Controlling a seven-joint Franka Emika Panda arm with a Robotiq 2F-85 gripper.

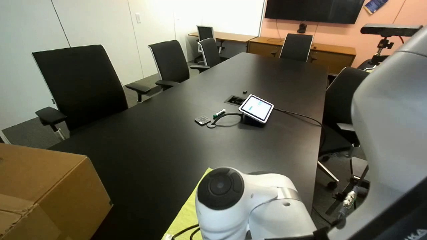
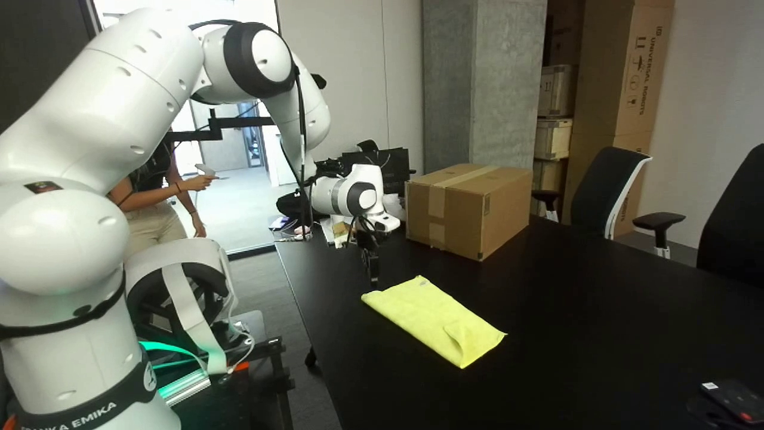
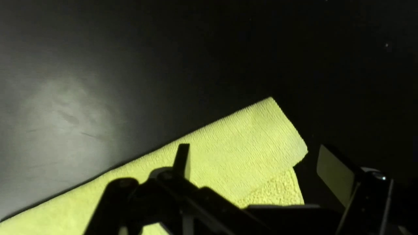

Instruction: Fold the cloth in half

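The yellow-green cloth (image 2: 418, 310) lies on the dark table as a long strip that looks folded over, with a raised, loose flap at its end nearest the camera in an exterior view. It also shows partly behind the arm in an exterior view (image 1: 186, 213). In the wrist view the cloth (image 3: 235, 140) has a smooth upper layer over a rougher layer near one corner. My gripper (image 3: 256, 160) is open, its fingers apart with one over the cloth and one beyond its short edge. The gripper (image 2: 372, 278) points down at the cloth's far end and holds nothing.
A cardboard box (image 2: 453, 215) stands on the table beyond the cloth, also seen in an exterior view (image 1: 73, 193). A tablet stand (image 1: 256, 109), a marker (image 1: 219, 114) and a small remote (image 1: 202, 120) lie further along the table. Chairs surround it. A person (image 2: 158, 191) stands behind the arm.
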